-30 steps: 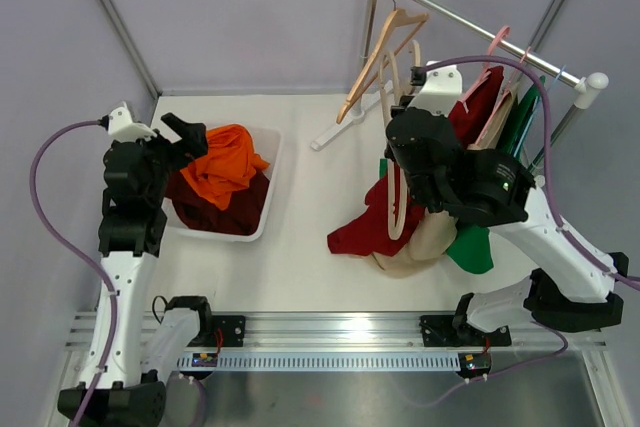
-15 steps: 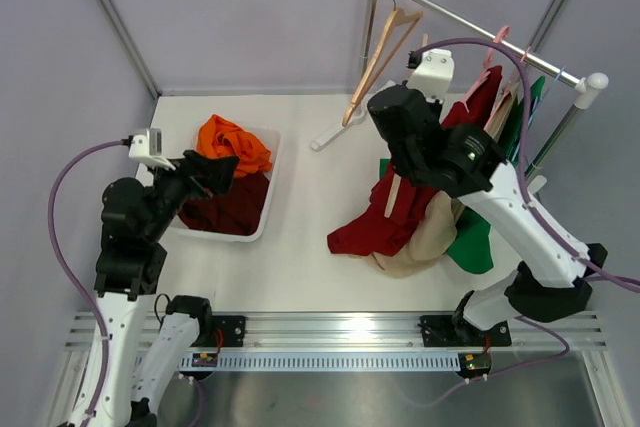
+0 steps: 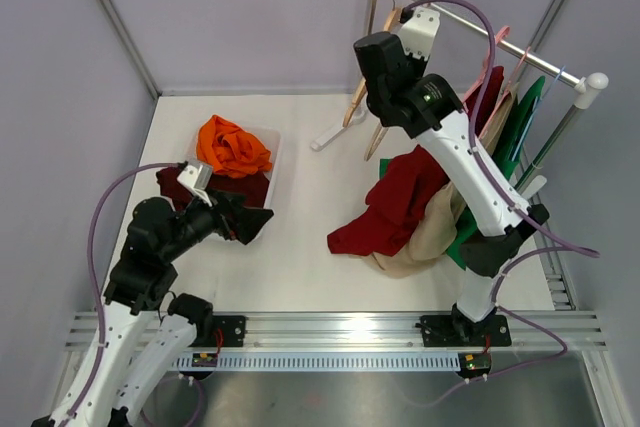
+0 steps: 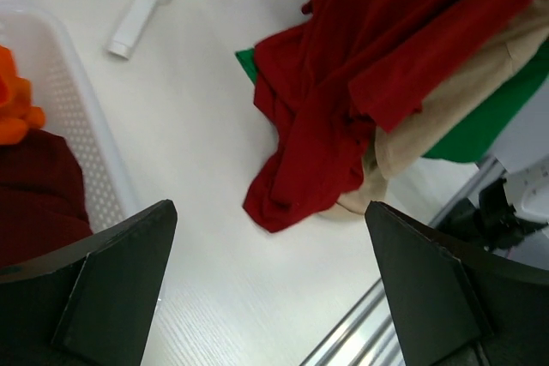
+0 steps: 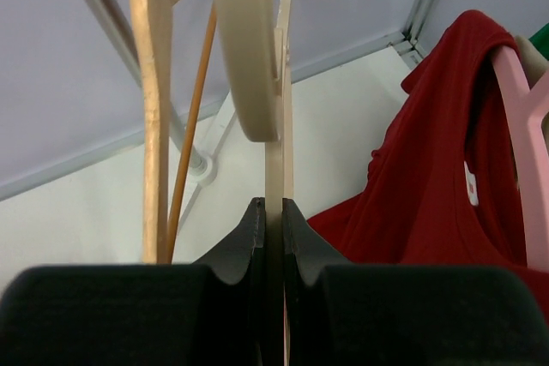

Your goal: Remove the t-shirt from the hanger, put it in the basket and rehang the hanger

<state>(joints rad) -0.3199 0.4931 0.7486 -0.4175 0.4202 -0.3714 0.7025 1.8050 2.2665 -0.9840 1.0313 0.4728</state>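
The red t-shirt [image 3: 400, 202] slumps from the rack onto the table, with a pink hanger showing in it; it also shows in the left wrist view [image 4: 343, 83]. My right gripper [image 5: 274, 212] is shut on a beige hanger [image 5: 274, 139] and holds it high beside the rail; the fingertips are hidden under the wrist in the top view. The red t-shirt [image 5: 437, 186] hangs on a pink hanger [image 5: 533, 139] to its right. My left gripper [image 3: 255, 219] is open and empty above the basket's right edge, left of the red t-shirt; its jaws stand wide in the left wrist view [image 4: 274, 297].
A white basket [image 3: 274, 152] at the left holds orange [image 3: 235, 145] and dark red clothes. The clothes rail [image 3: 500, 42] carries a wooden hanger [image 3: 358, 97] and more garments. Beige [image 3: 425, 242] and green [image 3: 472, 242] shirts hang down to the table. The rack's foot [image 3: 330, 135] lies mid-table.
My right arm has moved the beige hanger away from the red t-shirt toward the rail. My left arm has swung down and right, over the basket's right edge.
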